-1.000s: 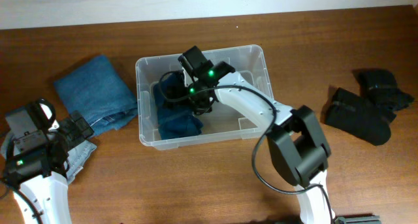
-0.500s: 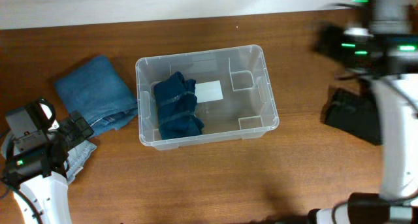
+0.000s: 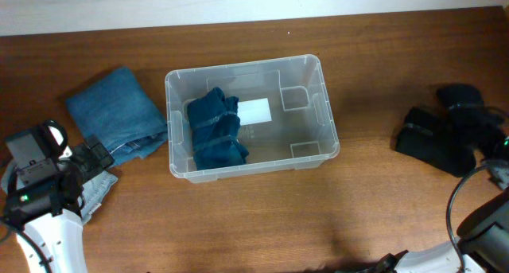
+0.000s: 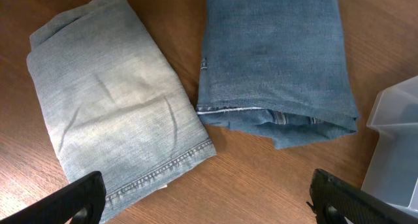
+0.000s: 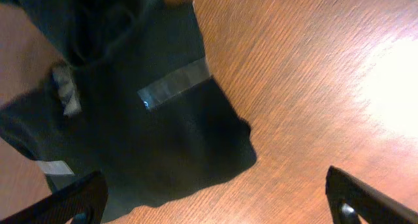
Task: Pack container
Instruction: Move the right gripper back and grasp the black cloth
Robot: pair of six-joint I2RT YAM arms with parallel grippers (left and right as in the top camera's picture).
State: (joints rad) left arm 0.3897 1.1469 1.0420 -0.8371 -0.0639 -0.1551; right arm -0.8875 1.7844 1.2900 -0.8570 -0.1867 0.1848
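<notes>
On the tabletop (image 3: 374,82), the container (image 3: 238,67) holds a garment (image 3: 216,130) in its left half, with jeans (image 3: 115,114) just beside its left wall, a second pair (image 4: 111,119) before those, and clothes (image 3: 445,134) well apart on its right.

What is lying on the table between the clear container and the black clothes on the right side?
Nothing: between the container and the black clothes only bare wooden table shows, in the overhead view.
</notes>
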